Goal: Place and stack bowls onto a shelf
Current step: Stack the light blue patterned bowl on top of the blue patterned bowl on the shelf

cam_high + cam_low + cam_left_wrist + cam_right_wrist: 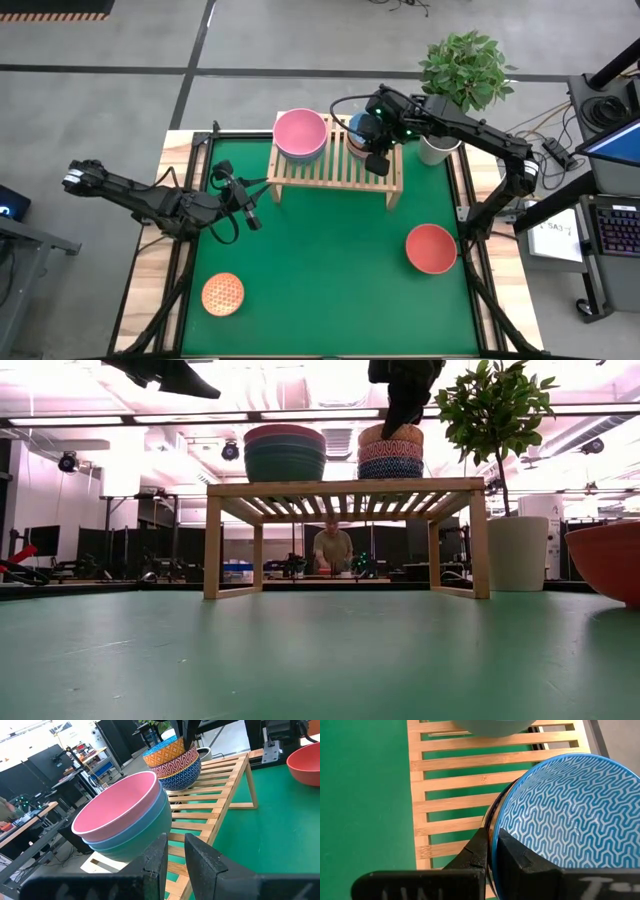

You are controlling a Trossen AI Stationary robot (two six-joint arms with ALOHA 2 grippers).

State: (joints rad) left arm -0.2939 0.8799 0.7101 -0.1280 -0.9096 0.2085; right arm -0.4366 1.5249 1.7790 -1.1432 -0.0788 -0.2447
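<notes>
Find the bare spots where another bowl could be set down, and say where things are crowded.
Free: the green mat between the orange patterned bowl and the red bowl. Crowded: the shelf, with the pink-topped stack and the patterned stack, whose rim the right gripper pinches.

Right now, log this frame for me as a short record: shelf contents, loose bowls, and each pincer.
shelf: holds two stacks
stack one: pink bowl on top of larger plain bowls
stack two: patterned small bowls, blue-patterned bowl on top
right pincer: shut on blue-patterned bowl's rim
left pincer: empty, above mat before shelf
loose on mat: red bowl, orange patterned bowl
</notes>
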